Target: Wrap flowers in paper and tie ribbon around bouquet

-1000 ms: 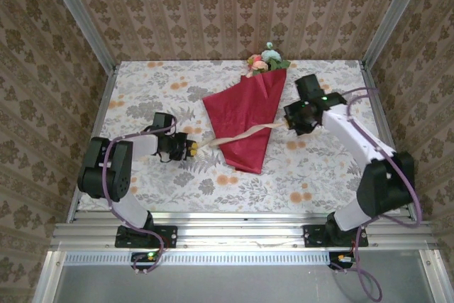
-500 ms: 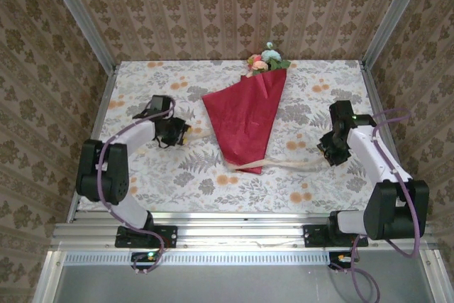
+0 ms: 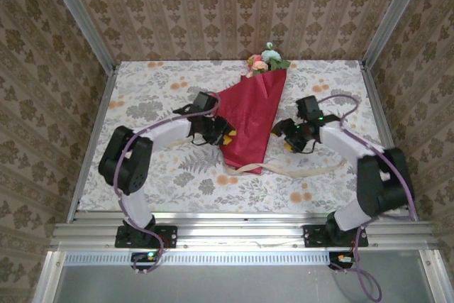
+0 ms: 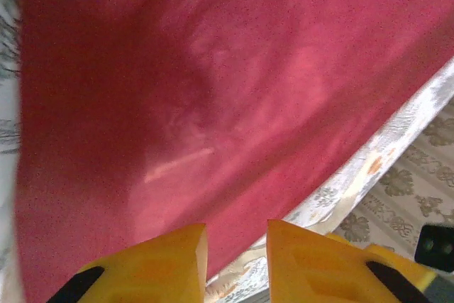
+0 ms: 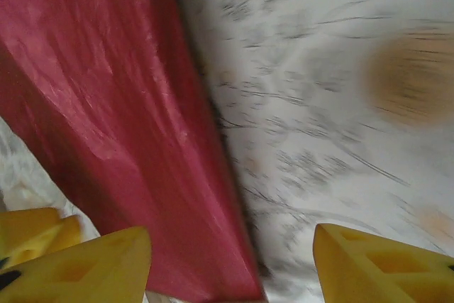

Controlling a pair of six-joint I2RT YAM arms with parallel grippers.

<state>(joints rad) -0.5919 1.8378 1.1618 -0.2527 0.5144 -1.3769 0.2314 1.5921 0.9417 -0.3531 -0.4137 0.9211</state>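
On the flowered tablecloth (image 3: 156, 90), the bouquet (image 3: 248, 115) lay between the left gripper (image 3: 225, 136) and right gripper (image 3: 280, 133), ribbon (image 3: 298, 170) loose by its tip. Wrist views revealed left jaws slightly apart, right jaws wide, both empty.

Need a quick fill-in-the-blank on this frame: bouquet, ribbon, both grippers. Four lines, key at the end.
The flowers poke out of the bouquet's ___ end.
The ribbon lies loose on the ___, by the cone's narrow tip.
The right gripper is ___ and holds nothing.
The left gripper is at the bouquet's ___ edge.
Missing: wide; table; open; left.
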